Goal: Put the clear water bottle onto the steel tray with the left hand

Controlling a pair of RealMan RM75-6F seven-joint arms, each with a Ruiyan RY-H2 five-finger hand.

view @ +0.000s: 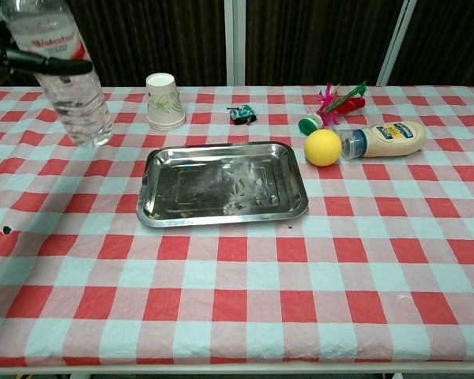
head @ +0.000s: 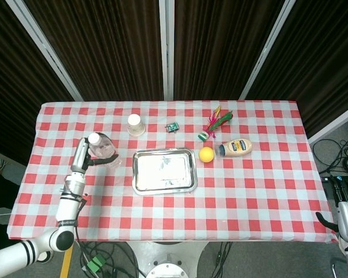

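Observation:
The clear water bottle (head: 102, 148) with a white cap and red label is tilted just left of the steel tray (head: 162, 172). My left hand (head: 100, 158) grips it around the middle. In the chest view the bottle (view: 73, 87) leans at the far left with dark fingers (view: 47, 63) wrapped across its label, and its base is well above the cloth. The tray (view: 221, 188) lies bare in the middle. My right hand (head: 347, 211) hangs off the table's right front corner, fingers apart, holding nothing.
A paper cup (view: 164, 101) stands behind the tray. To the tray's right are a yellow ball (view: 323, 147), a lying mayonnaise bottle (view: 389, 138) and a feathered shuttlecock (view: 337, 101). A small green object (view: 242, 114) lies at the back.

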